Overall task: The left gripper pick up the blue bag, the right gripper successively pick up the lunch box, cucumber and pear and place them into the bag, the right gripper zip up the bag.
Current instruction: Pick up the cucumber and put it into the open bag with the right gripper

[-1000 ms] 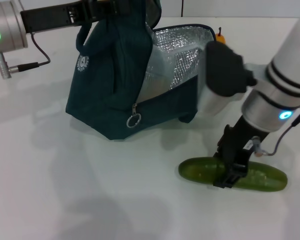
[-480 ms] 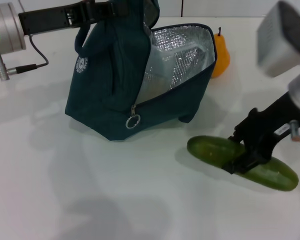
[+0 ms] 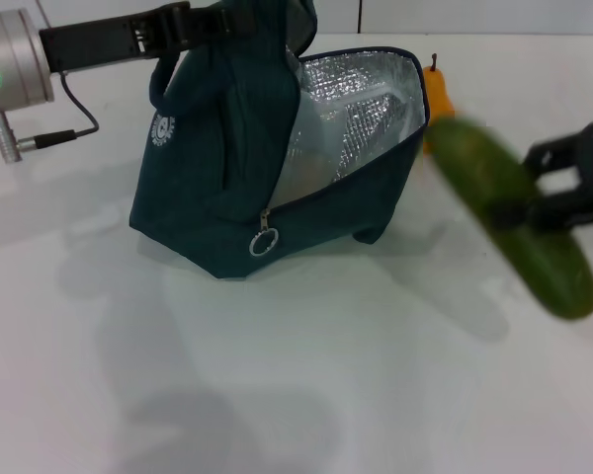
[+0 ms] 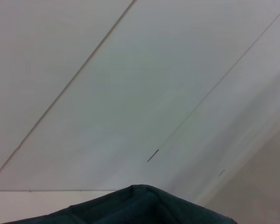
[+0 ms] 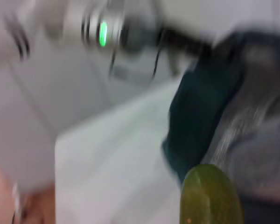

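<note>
The blue bag (image 3: 217,178) stands open on the white table, its silver foil lining (image 3: 351,109) facing right. My left gripper (image 3: 210,22) is shut on the bag's top and holds it up; a bit of the bag (image 4: 140,207) shows in the left wrist view. My right gripper (image 3: 534,202) is shut on the cucumber (image 3: 509,212) and holds it tilted in the air to the right of the bag's opening. The cucumber's end (image 5: 212,196) shows in the right wrist view near the bag (image 5: 200,116). The pear (image 3: 437,91) stands behind the cucumber, mostly hidden. The lunch box shows faintly inside the bag.
The bag's ring zipper pull (image 3: 264,243) hangs at the front seam. A cable (image 3: 54,133) trails from my left arm's silver wrist (image 3: 10,59). The white table (image 3: 277,375) stretches out in front of the bag.
My right gripper has lifted the cucumber off the table and swung it up and toward the bag's opening, tilting it. The bag and left gripper have stayed put.
</note>
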